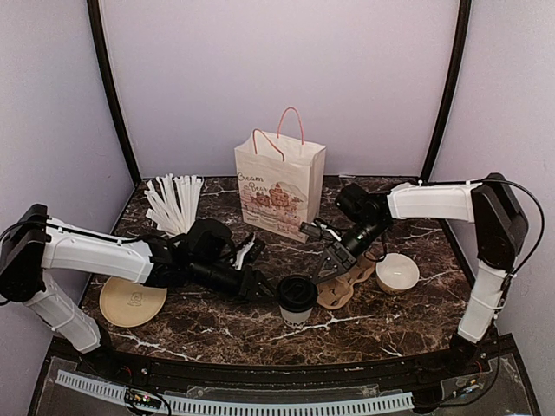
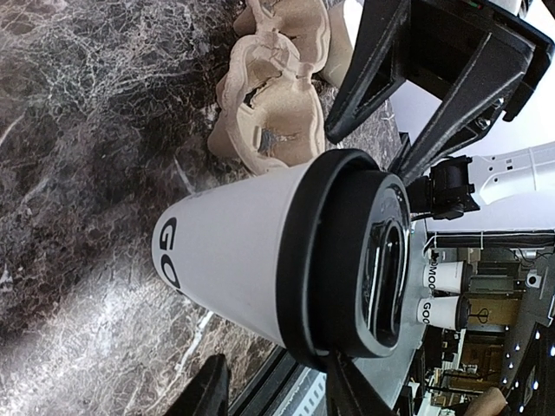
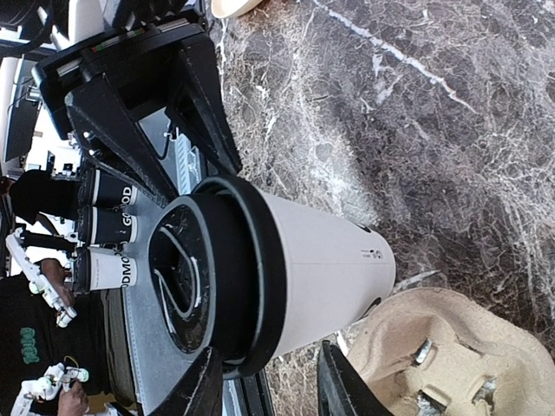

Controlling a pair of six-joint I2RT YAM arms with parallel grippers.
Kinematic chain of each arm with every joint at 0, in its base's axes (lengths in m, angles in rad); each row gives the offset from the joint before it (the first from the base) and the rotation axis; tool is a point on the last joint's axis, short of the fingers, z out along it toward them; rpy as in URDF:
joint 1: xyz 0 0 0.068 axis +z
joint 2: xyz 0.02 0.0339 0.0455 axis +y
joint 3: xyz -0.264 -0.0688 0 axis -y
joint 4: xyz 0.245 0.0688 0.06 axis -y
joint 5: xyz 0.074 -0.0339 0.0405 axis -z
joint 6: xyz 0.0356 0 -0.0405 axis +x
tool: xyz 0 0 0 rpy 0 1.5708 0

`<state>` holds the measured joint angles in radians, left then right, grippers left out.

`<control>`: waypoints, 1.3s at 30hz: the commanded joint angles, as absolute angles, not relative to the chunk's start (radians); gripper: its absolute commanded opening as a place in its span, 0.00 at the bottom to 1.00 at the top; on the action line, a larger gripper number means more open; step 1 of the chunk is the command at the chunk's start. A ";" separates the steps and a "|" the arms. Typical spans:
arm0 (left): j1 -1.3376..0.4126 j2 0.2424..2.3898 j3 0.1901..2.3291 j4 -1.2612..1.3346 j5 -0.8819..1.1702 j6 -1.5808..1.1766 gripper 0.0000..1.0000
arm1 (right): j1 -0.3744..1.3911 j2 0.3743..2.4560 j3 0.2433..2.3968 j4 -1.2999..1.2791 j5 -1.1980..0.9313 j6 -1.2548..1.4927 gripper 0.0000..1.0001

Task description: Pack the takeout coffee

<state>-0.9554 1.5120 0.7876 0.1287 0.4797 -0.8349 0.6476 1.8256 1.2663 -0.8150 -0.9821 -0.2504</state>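
The takeout coffee cup is white with black lettering. It stands upright on the marble table with its black lid on. My left gripper is open just left of it; the left wrist view shows the cup and lid just beyond my open left gripper. My right gripper is open just right of the lid. In the right wrist view the cup and lid lie just beyond my open right gripper.
A brown pulp cup carrier lies right of the cup, under the right gripper. A paper bag with pink handles stands behind. A white bowl is at the right. A cup of white straws and a tan disc are at the left.
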 commanded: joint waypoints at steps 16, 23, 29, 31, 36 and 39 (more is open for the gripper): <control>-0.917 1.740 0.809 -0.186 0.386 -0.797 0.30 | 0.716 1.949 1.272 -0.771 -0.558 -0.136 0.29; -0.924 1.699 0.855 -0.197 0.382 -0.740 0.29 | 0.712 1.877 1.313 -0.807 -0.628 -0.196 0.26; -0.937 1.560 0.929 -0.193 0.402 -0.662 0.38 | 0.698 1.819 1.402 -0.888 -0.774 -0.265 0.34; -0.939 1.532 0.935 -0.174 0.417 -0.659 0.42 | 0.696 1.806 1.427 -0.909 -0.788 -0.274 0.38; -0.939 1.486 0.959 -0.165 0.427 -0.655 0.48 | 0.693 1.784 1.465 -0.936 -0.789 -0.286 0.45; -0.939 1.452 0.982 -0.169 0.420 -0.641 0.51 | 0.688 1.758 1.459 -0.951 -0.796 -0.301 0.48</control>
